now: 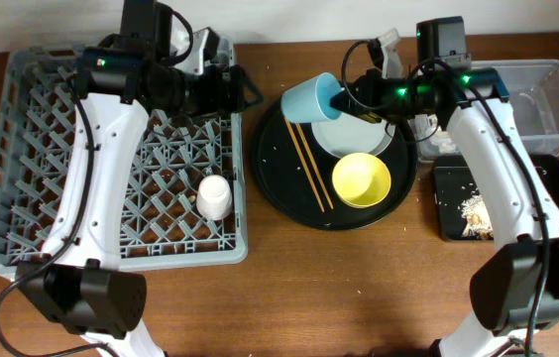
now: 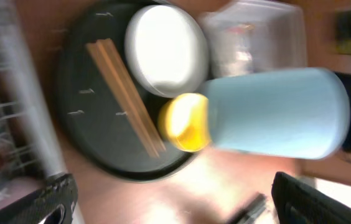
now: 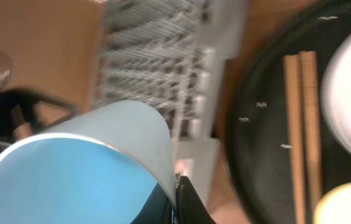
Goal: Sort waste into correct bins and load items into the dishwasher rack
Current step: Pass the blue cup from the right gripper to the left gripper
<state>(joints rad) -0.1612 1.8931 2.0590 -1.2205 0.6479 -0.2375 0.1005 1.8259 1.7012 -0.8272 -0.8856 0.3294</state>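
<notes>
**Small blue cup held aloft between tray and rack**

We find the right gripper (image 1: pixel 340 97) pinched on the rim wall of the small blue cup (image 1: pixel 309 97), one finger inside the mouth and one outside, as the right wrist view shows. The cup hangs on its side above the far left rim of the round black tray (image 1: pixel 278 174), its mouth toward the gripper. The left gripper (image 1: pixel 247 91) stands spread wide and holds nothing; it hovers over the far right corner of the dishwasher rack (image 1: pixel 32 129), just beside the cup yet apart from it.

A narrow strip of bare table (image 1: pixel 359 288) parts the rack's right wall from the tray's left rim; a broad band of wood runs along the near edge. In the rack we note the small pinkish-white cup (image 1: pixel 214 196) near the right wall, with open lattice to its left.

On the tray the chopsticks (image 1: pixel 309 169) lie side by side; the pale grey plate (image 1: pixel 331 134) sits to their right; the yellow bowl (image 1: pixel 362 180) overlaps the plate's near edge as seen from above.

The black rectangular tray (image 1: pixel 547 198) lies just beside the round tray's right rim and holds food scraps (image 1: pixel 475 213); the clear tub (image 1: pixel 547 94) lies behind it, at the table's far right.
</notes>
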